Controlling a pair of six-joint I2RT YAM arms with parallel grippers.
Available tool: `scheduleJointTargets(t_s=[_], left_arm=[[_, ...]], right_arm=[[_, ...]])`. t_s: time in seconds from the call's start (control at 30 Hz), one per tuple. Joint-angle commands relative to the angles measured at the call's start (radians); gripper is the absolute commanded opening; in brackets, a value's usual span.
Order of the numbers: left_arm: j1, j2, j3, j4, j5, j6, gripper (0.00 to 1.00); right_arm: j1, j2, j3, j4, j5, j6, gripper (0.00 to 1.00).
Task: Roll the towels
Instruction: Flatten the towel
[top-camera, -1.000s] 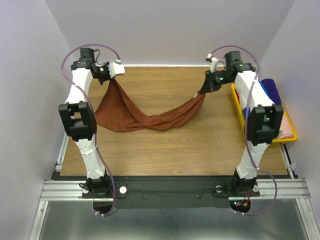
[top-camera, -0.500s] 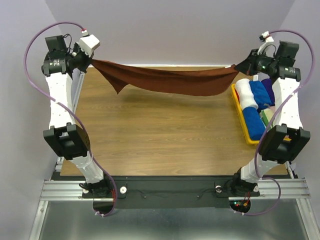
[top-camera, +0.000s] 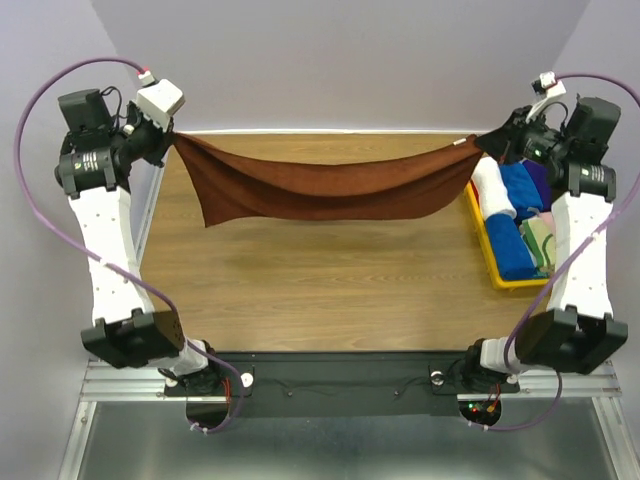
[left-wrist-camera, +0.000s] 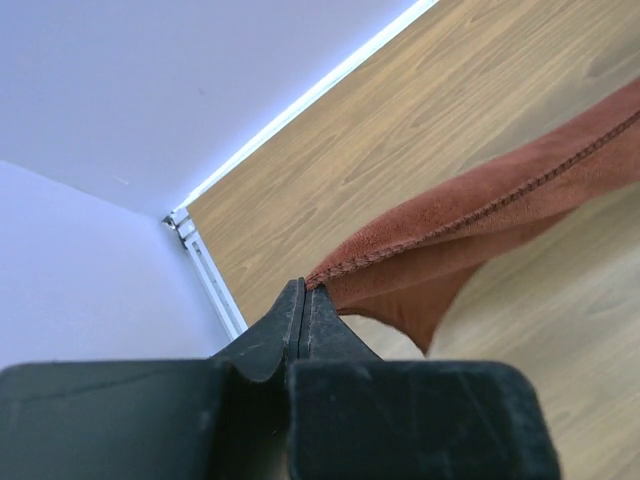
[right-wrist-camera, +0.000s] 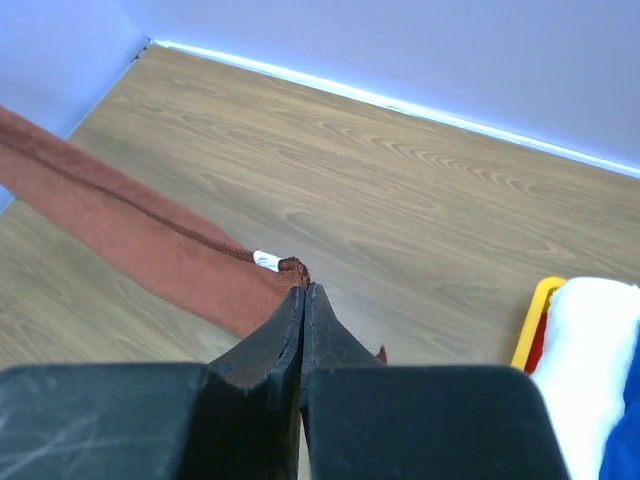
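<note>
The rust-brown towel hangs stretched in the air across the back of the table, sagging in the middle, with a loose flap drooping at the left. My left gripper is shut on its left corner; the wrist view shows the hem running out from the closed tips. My right gripper is shut on the right corner, where a small white tag sits just beyond the closed tips. The cream towel with green patches is not clearly in view.
A yellow tray at the right table edge holds rolled towels: white, blue and purple, with a pale one beside them. The tray's rim and white roll show in the right wrist view. Walls stand close behind and on both sides.
Both arms lifted the rust-brown towel off the table and spread it wide apart. It went from a crumpled drape to a taut hanging sheet.
</note>
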Motion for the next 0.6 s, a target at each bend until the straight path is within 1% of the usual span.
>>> scheduleJointTargets(t_s=[0.0,0.07,0.1,0.13,0.2,0.3,0.4,0.47,0.5,0.57], left_arm=[[0.016,-0.093,-0.015,-0.09,0.024,0.015,0.0],[0.02,-0.117,-0.032,-0.144,0.019,0.035,0.0],[0.02,-0.124,-0.032,-0.144,0.016,0.035,0.0],[0.02,-0.127,-0.044,-0.16,0.01,0.037,0.0],[0.022,-0.125,-0.058,-0.177,-0.002,0.04,0.0],[0.025,-0.096,-0.081,-0.195,-0.007,0.047,0.0],[0.023,-0.084,-0.142,-0.158,0.002,0.047,0.0],[0.023,-0.094,-0.173,-0.089,0.008,0.026,0.0],[0.023,-0.097,-0.194,-0.038,0.005,-0.012,0.0],[0.023,-0.094,-0.191,-0.011,0.001,-0.037,0.0]], right_arm=[[-0.013,-0.149,-0.039,0.047,0.034,0.003,0.01],[-0.013,-0.212,-0.072,0.033,0.07,0.005,0.0],[-0.015,-0.212,-0.081,0.033,0.07,0.009,0.0],[-0.015,-0.236,-0.086,0.016,0.104,0.014,0.01],[-0.015,-0.243,-0.096,-0.012,0.135,0.006,0.01],[-0.013,-0.209,-0.125,-0.049,0.167,-0.021,0.01],[-0.013,-0.157,-0.162,-0.041,0.14,-0.054,0.01],[-0.013,-0.113,-0.152,-0.032,0.115,-0.054,0.01],[-0.015,-0.094,-0.141,-0.03,0.104,-0.051,0.01],[-0.013,-0.073,-0.11,-0.026,0.101,-0.045,0.01]])
